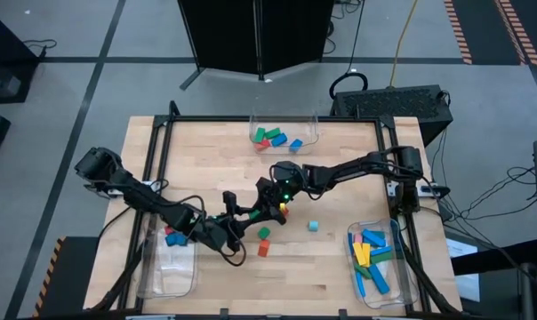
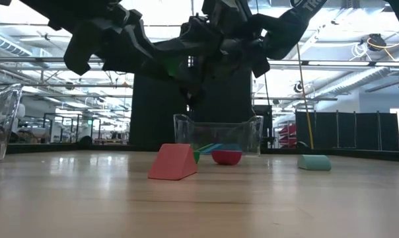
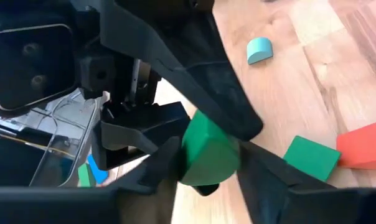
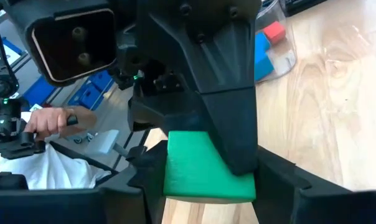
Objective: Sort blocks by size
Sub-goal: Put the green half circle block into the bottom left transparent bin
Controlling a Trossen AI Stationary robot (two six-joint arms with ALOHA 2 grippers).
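Observation:
Above the table's middle my left gripper (image 1: 253,213) and my right gripper (image 1: 274,197) meet tip to tip. A green block (image 3: 206,152) sits between both pairs of fingers, and both grippers are shut on it. It also fills the right wrist view as the green block (image 4: 203,168). In the low view both grippers (image 2: 199,59) hang well above the wood. Loose blocks lie on the table below: a green one (image 1: 264,234), a red one (image 1: 263,250) and a cyan half-round (image 1: 313,226). My left gripper pinches the green block between its two fingers, one on each of two opposite sides (image 3: 187,163). The fingers come slanting down from the table's left. The block is lifted clear of the table. My right gripper pinches the same block by its other two sides (image 4: 173,177) between its two fingers. They come nearly level from the table's right, crossed with the left gripper's fingers (image 4: 222,99). The block stays clear of the table.
A clear bin (image 1: 284,135) at the far edge holds green, red and blue blocks. A bin (image 1: 168,267) at the near left holds a blue and a red block. A bin (image 1: 375,262) at the near right holds long bars. A person's hand (image 4: 51,121) shows beyond the table.

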